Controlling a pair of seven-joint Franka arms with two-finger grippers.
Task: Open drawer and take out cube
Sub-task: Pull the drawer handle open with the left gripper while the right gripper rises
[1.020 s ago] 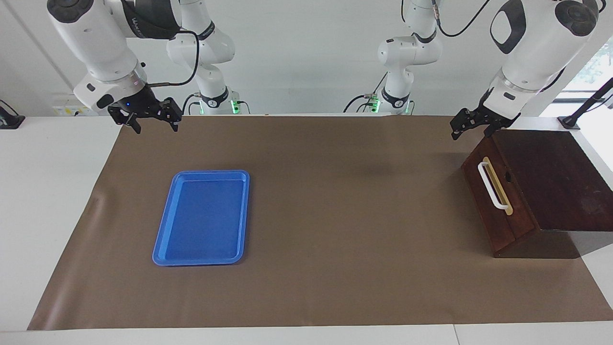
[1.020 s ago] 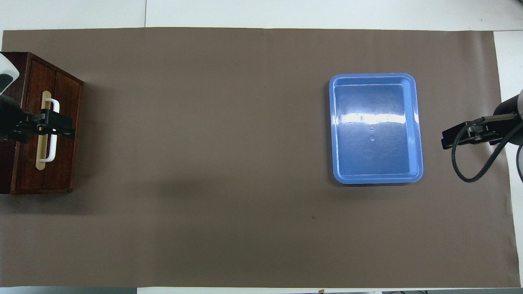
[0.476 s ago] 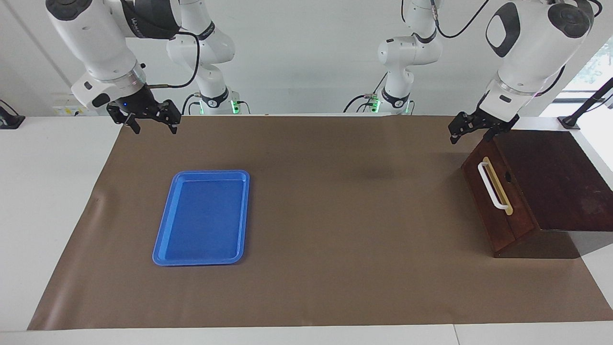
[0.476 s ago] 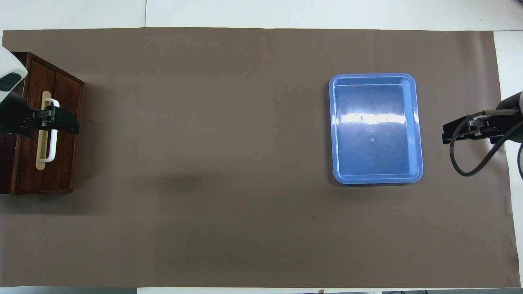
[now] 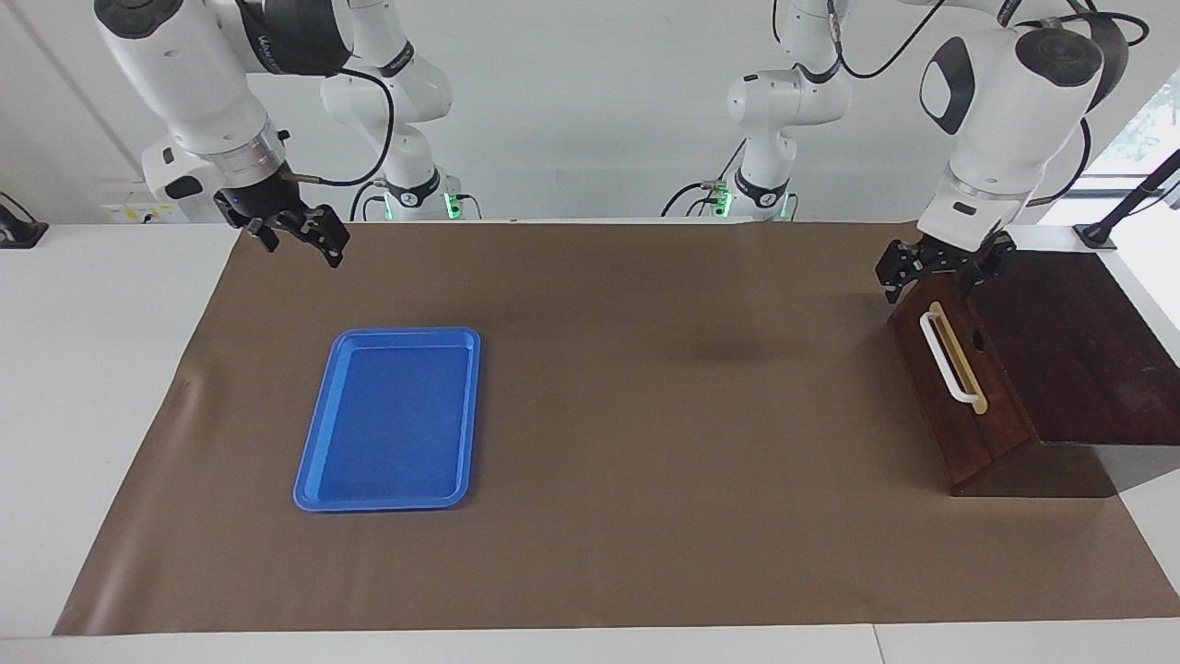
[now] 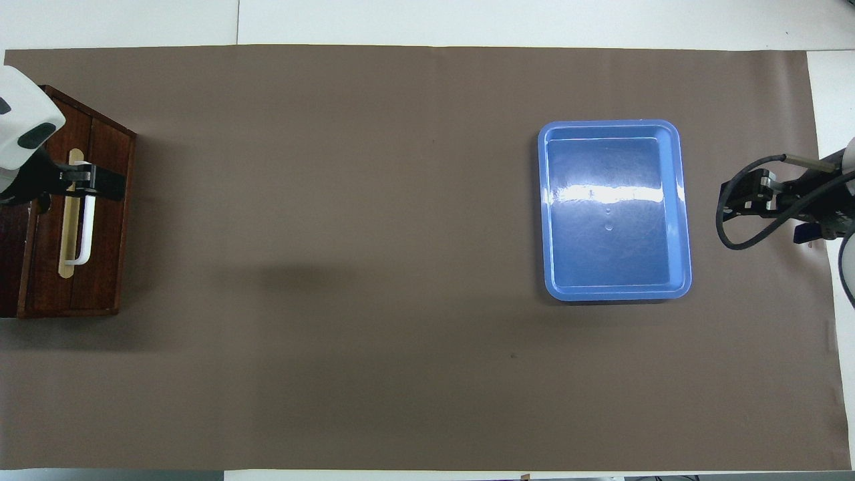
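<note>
The left claw [image 5: 942, 274] hung wide in front of the closed dark wooden drawer [image 5: 954, 387]; the right claw [image 5: 297, 242] waited wide over the desk [image 5: 645, 415].

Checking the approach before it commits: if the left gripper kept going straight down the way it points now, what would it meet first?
Most likely the drawer, near the upper end of its white handle. The open left gripper hangs well above the table, in front of the drawer's face, touching nothing yet; exact depth is unclear.
</note>
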